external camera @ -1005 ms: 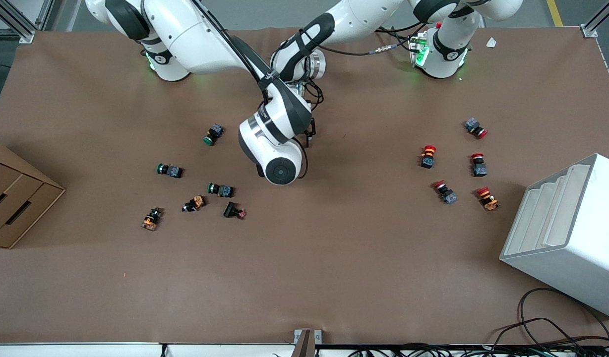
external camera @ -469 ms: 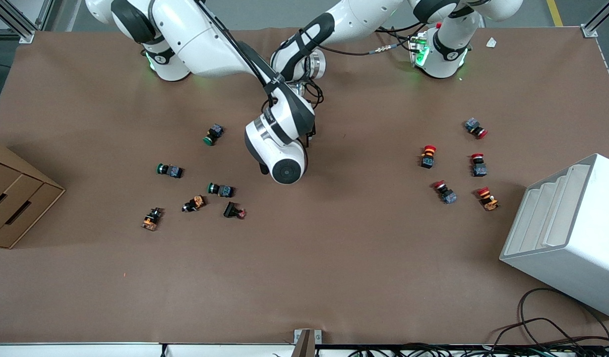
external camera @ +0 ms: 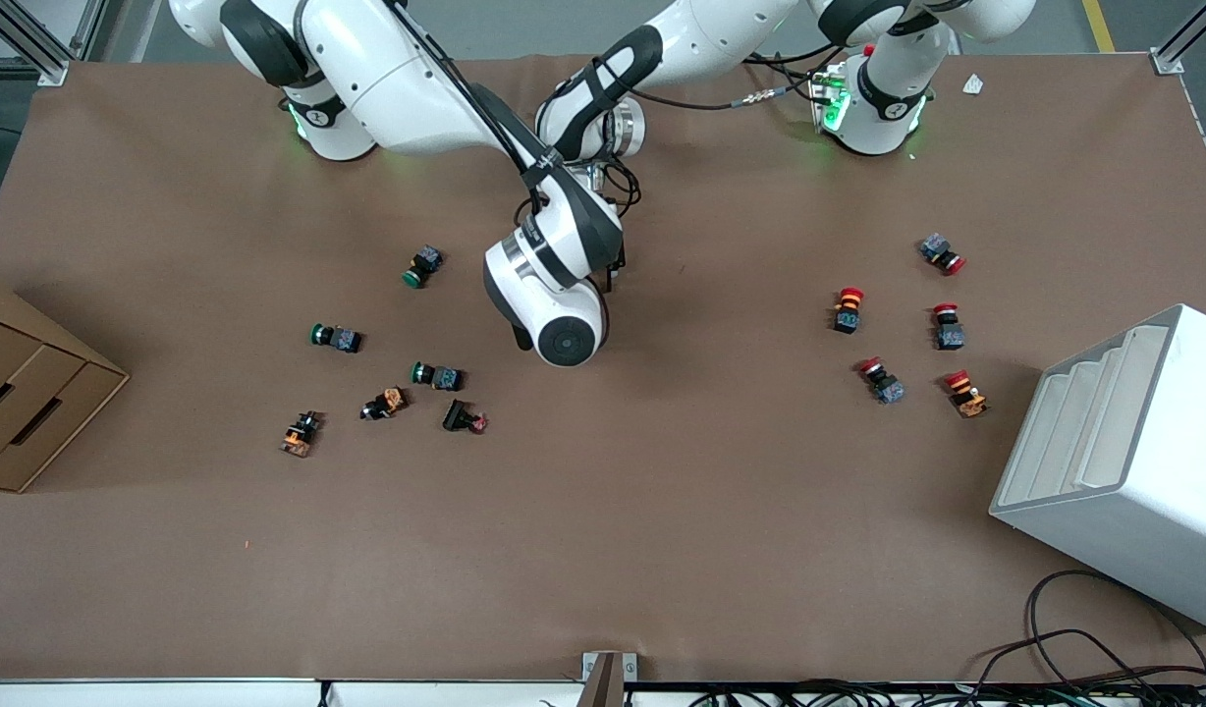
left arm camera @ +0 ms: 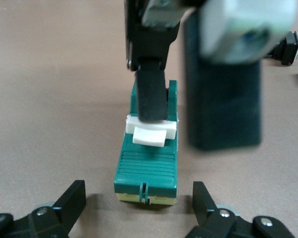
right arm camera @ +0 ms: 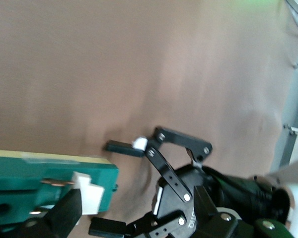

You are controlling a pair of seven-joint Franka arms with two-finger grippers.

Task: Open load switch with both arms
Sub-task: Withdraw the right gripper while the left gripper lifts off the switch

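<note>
Brown table cover point(external camera: 662, 511) across the whole bench. At the right arm's end I have a cardboard box point(external camera: 33, 393), then a scatter of green push buttons point(external camera: 436, 374) and orange-bodied ones point(external camera: 384, 403) – all well clear of both sets of jaws.

Mid-table, the right arm's wrist point(external camera: 554, 295) hides the work in the front view, so I'm reading it off the wrist cams. The load switch point(left arm camera: 146, 163) lies flat on the cover. Right gripper point(left arm camera: 186, 130) is over it, jaws apart and clamping nothing: the narrow finger point(left arm camera: 150, 94) is tip-down on the white tab point(left arm camera: 150, 131), and the other finger point(left arm camera: 223, 99) is well away from the switch body, up over the left gripper. Left gripper point(left arm camera: 136, 191) is at the switch's cream-edged end, jaws spread wide. That end sits between the fingertips point(left arm camera: 72, 198) with a gap on each side – no contact that I can see. The right wrist cam agrees: left jaws spread, switch end in the gap.

Toward the left arm's end are red push buttons point(external camera: 849, 306), then a white slotted rack point(external camera: 1133, 462), far from either set of jaws.
</note>
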